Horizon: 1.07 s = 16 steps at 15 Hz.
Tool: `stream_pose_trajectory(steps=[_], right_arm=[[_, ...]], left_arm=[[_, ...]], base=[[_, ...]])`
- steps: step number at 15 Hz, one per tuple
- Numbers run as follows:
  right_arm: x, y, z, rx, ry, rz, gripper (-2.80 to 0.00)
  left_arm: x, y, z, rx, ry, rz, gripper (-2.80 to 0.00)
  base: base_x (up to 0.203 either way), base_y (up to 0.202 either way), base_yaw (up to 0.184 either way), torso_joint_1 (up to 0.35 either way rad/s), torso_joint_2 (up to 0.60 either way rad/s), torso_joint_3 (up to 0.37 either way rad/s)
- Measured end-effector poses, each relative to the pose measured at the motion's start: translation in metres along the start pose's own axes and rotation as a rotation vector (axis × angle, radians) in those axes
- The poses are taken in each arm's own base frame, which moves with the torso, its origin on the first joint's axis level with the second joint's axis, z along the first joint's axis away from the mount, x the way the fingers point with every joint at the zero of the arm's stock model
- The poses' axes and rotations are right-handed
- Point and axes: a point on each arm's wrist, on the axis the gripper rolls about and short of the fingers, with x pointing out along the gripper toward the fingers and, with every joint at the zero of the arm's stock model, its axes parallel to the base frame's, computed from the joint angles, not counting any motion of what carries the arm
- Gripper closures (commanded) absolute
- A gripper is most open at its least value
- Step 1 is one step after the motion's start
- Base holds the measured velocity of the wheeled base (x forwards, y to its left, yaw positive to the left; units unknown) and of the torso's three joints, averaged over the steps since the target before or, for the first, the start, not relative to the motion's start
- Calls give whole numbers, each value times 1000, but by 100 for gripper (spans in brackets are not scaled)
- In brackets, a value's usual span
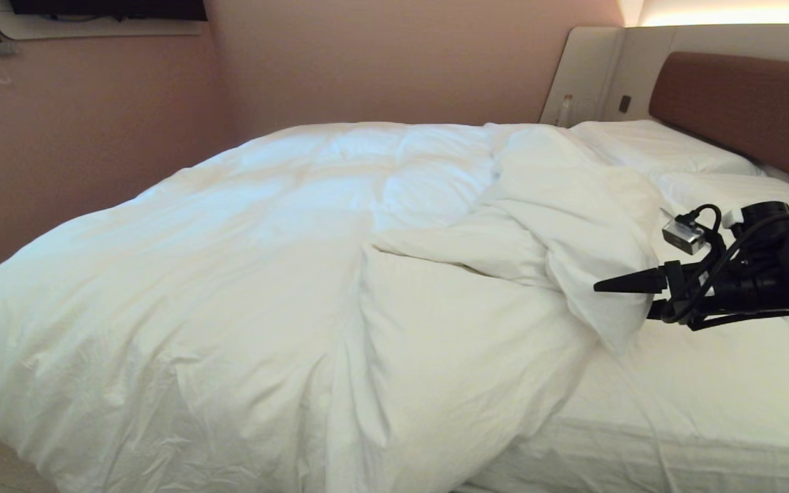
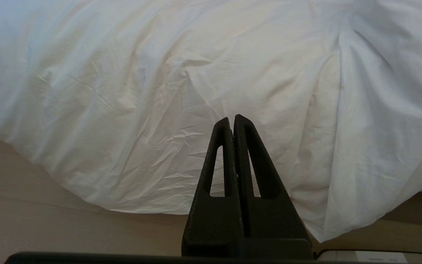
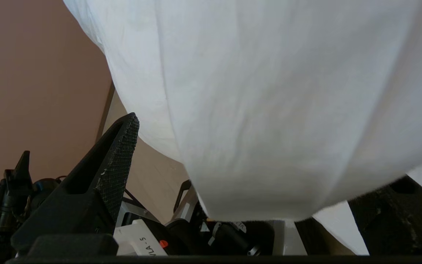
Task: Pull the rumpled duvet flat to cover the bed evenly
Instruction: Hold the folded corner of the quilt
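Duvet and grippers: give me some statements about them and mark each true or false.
1. The duvet lies flat and even over the whole bed. False: a corner is folded back, baring the sheet near the pillows.
2. The right gripper has open jaws with a duvet fold between them. True.
3. The left gripper is clamped on the duvet. False: its jaws are shut on nothing, in front of the hanging edge.
4. The duvet hangs over the bed's near edge. True.
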Motion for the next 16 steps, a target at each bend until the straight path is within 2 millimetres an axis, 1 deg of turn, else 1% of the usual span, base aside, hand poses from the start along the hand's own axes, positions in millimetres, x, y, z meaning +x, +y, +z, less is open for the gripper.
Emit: stream_pose_trajectory(steps=[6, 10, 14, 15, 16], right_arm=[[8, -5, 3, 1, -7, 5, -280], [9, -6, 10, 23, -51, 3, -280], [9, -6, 12, 48, -71, 6, -280], [9, -6, 12, 51, -70, 7, 0], [9, -6, 12, 50, -70, 7, 0]], left_arm=[[0, 0, 0, 0, 0, 0, 0], [0, 0, 0, 0, 0, 0, 0], [0, 0, 0, 0, 0, 0, 0], [0, 0, 0, 0, 0, 0, 0], [0, 0, 0, 0, 0, 0, 0]], base=[[0, 0, 0, 0, 0, 0], [0, 0, 0, 0, 0, 0], [0, 0, 0, 0, 0, 0], [0, 0, 0, 0, 0, 0], [0, 0, 0, 0, 0, 0]])
